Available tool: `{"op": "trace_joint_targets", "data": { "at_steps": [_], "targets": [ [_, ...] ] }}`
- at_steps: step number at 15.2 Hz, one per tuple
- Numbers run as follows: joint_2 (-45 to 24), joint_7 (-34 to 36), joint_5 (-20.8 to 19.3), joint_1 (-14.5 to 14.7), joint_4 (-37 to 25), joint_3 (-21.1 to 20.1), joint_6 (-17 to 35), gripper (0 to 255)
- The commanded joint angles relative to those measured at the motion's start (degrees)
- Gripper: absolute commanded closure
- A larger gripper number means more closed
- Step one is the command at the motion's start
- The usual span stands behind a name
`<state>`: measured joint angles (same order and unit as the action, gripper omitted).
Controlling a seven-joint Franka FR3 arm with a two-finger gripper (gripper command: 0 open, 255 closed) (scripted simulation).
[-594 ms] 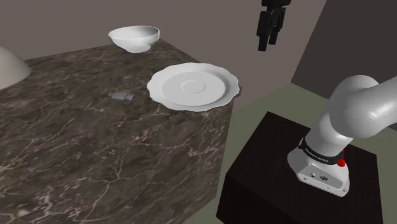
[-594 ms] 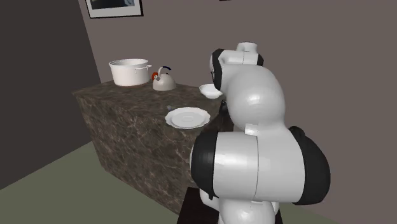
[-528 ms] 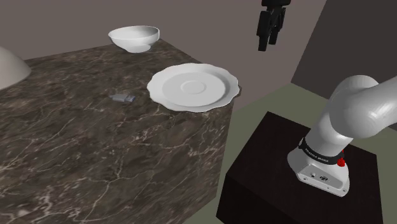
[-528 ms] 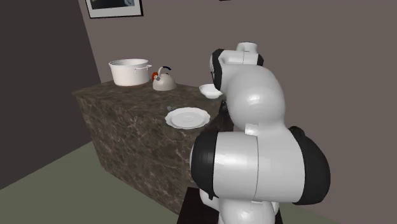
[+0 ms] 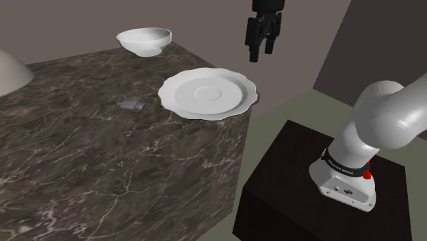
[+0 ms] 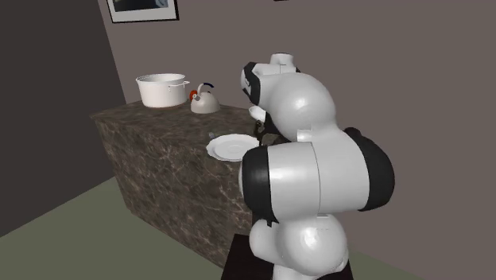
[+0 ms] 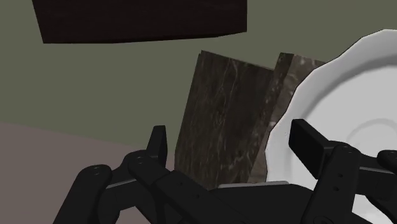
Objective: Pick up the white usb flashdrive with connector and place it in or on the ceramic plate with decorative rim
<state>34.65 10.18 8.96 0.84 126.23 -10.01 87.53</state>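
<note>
Seen from the shoulder view, the small grey flash drive point(image 5: 132, 105) lies on the marbled counter point(image 5: 102, 164) just left of the scalloped white plate point(image 5: 207, 92), and up to the plate's right hangs the black claw point(image 5: 261, 52), fingers spread apart.

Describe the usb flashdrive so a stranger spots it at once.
On the dark veined stone counter, find the white scalloped-rim plate. Beside it, toward the shoulder view's left, lies the flat grey flashdrive, far smaller and darker than the plate.
</note>
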Motion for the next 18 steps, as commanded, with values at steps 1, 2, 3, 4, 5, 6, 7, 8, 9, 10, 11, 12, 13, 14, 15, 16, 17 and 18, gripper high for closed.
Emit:
{"op": "trace_joint_targets", "data": {
  "at_steps": [1,2,3,4,5,6,7,8,9,10,11,12,13,14,15,16,17,18],
  "targets": [
    [-2.3,2.5,0.9,0.5,-1.7,-2.2,1.3,0],
    [-3.7,3.8,1.2,0.7,-2.7,-3.3,2.0,0],
    [-5.2,5.1,1.4,0.8,-3.8,-4.4,2.7,0],
    [-6.7,6.4,1.6,1.0,-5.0,-5.4,3.4,0],
    [-8.2,7.7,1.7,1.1,-6.2,-6.5,4.0,0],
    [-9.8,9.0,1.7,1.3,-7.5,-7.6,4.6,0],
    [-11.5,10.3,1.6,1.4,-8.9,-8.7,5.2,0],
    [-13.2,11.7,1.4,1.5,-10.3,-9.7,5.8,0],
    [-15.0,13.0,1.1,1.6,-11.8,-10.8,6.3,0],
    [-16.8,14.4,0.7,1.8,-13.4,-11.8,6.7,0],
    [-18.7,15.9,0.3,1.9,-15.1,-12.9,7.2,0],
    [-20.6,17.3,-0.3,2.1,-16.8,-13.9,7.6,0],
    [-22.6,18.8,-1.0,2.3,-18.7,-14.9,7.9,0],
    [-24.7,20.3,-1.8,2.5,-20.6,-15.9,8.1,0],
    [-26.8,21.9,-2.7,2.8,-22.6,-16.9,8.3,0],
    [-29.0,23.5,-3.8,3.2,-24.7,-17.8,8.5,0],
    [-31.3,25.1,-4.9,3.6,-26.9,-18.7,8.5,0],
    [-33.7,26.7,-6.2,4.2,-29.2,-19.5,8.4,0]
  ]
}}
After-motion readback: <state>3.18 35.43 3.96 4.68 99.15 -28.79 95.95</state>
